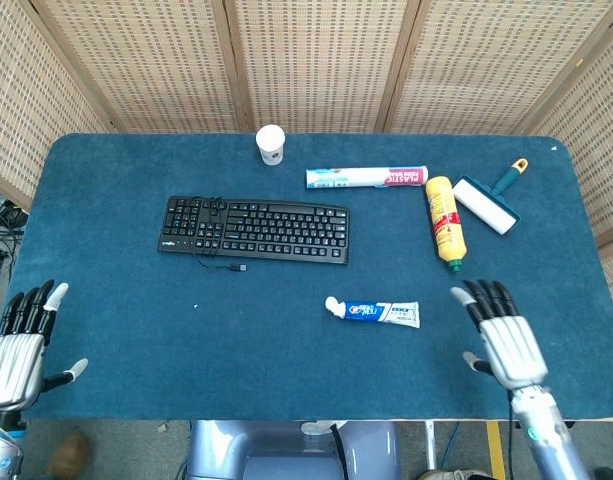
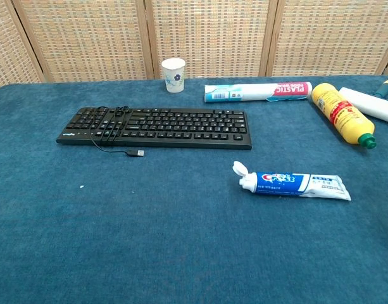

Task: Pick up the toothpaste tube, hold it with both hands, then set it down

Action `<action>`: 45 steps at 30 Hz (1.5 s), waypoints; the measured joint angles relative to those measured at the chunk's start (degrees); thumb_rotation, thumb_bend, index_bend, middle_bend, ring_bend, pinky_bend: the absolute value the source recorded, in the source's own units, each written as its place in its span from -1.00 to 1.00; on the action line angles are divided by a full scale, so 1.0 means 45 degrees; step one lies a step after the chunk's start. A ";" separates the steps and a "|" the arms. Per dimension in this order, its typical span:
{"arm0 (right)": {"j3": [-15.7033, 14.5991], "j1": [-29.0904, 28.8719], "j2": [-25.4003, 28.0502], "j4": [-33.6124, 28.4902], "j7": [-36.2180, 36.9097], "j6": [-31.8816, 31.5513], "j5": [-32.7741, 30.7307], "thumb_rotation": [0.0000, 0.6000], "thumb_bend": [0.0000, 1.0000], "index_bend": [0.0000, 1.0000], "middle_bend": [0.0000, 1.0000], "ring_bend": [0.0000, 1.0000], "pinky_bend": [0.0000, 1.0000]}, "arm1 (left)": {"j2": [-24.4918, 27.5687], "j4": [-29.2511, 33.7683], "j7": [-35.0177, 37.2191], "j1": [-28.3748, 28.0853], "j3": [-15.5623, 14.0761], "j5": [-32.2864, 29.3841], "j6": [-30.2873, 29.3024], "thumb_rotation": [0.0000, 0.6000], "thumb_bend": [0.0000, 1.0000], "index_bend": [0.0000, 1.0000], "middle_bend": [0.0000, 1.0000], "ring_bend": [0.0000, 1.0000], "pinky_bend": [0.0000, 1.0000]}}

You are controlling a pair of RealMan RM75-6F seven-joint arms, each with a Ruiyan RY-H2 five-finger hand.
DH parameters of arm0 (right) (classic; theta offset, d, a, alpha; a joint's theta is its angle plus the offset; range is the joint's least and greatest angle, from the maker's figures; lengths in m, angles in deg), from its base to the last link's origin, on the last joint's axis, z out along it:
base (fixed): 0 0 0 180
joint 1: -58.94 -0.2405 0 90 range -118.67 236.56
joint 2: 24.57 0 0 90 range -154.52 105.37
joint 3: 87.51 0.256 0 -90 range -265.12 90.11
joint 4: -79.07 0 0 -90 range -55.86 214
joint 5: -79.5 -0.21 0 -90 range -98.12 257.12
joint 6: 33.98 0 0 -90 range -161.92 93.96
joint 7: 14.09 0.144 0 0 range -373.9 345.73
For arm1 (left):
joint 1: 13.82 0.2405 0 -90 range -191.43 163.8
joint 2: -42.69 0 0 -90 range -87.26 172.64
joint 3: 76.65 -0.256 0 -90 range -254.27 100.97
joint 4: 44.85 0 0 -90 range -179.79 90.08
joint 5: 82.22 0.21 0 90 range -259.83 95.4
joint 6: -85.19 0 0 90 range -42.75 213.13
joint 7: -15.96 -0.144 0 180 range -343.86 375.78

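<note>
The toothpaste tube (image 1: 374,312) lies flat on the blue table, white and blue, its flip cap open at the left end; the chest view shows the tube (image 2: 295,184) at centre right. My right hand (image 1: 506,341) hovers open, fingers spread, a short way to the right of the tube's crimped end and apart from it. At the table's near left corner my left hand (image 1: 18,340) is open too, far from the tube. Neither hand appears in the chest view.
A black keyboard (image 1: 254,229) with a loose cable lies left of centre. Behind are a paper cup (image 1: 270,144), a plastic-wrap roll (image 1: 366,177), a yellow bottle (image 1: 443,220) and a lint roller (image 1: 489,200). Woven screens stand behind the table (image 1: 136,330).
</note>
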 measured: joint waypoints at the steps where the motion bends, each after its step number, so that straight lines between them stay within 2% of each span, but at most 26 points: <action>1: 0.0214 -0.0420 -0.0088 0.0005 0.0032 0.0638 -0.0399 1.00 -0.63 -0.38 -0.39 -0.57 -0.57 | -0.0068 -0.0039 -0.0083 -0.0049 0.0042 -0.0151 0.0104 1.00 -1.00 -1.00 -1.00 -1.00 -1.00; 4: 0.0740 -0.1488 -0.0534 0.0170 -0.0035 0.2099 -0.1600 1.00 -0.54 -0.34 -0.35 -0.53 -0.52 | -0.0214 -0.0092 -0.0338 -0.0174 0.0113 -0.0486 0.0382 1.00 -1.00 -1.00 -1.00 -1.00 -1.00; 8: 0.1285 -0.2711 -0.1338 0.0625 -0.0660 0.3257 -0.3186 1.00 -0.45 -0.28 -0.29 -0.48 -0.46 | -0.0326 -0.0164 -0.0487 -0.0306 0.0219 -0.0864 0.0617 1.00 -1.00 -1.00 -1.00 -1.00 -1.00; 13: 0.1718 -0.3526 -0.2445 0.1337 -0.1710 0.3910 -0.4944 1.00 -0.40 -0.23 -0.25 -0.43 -0.38 | -0.0374 -0.0247 -0.0497 -0.0433 0.0363 -0.1284 0.0832 1.00 -1.00 -1.00 -1.00 -1.00 -1.00; 19: 0.1735 -0.4199 -0.3550 0.2053 -0.2588 0.4230 -0.6196 1.00 -0.35 -0.20 -0.23 -0.41 -0.37 | -0.0400 -0.0277 -0.0532 -0.0544 0.0398 -0.1477 0.0983 1.00 -1.00 -1.00 -1.00 -1.00 -1.00; 28: 0.1524 -0.4725 -0.4416 0.2554 -0.3075 0.4271 -0.6965 1.00 -0.31 -0.20 -0.22 -0.41 -0.37 | -0.0391 -0.0206 -0.0562 -0.0548 0.0348 -0.1478 0.0901 1.00 -1.00 -1.00 -1.00 -1.00 -1.00; 45: 0.1112 -0.5162 -0.5101 0.3497 -0.3244 0.4210 -0.7616 1.00 -0.25 -0.17 -0.20 -0.39 -0.37 | -0.0415 -0.0188 -0.0595 -0.0596 0.0266 -0.1512 0.0856 1.00 -1.00 -1.00 -1.00 -1.00 -1.00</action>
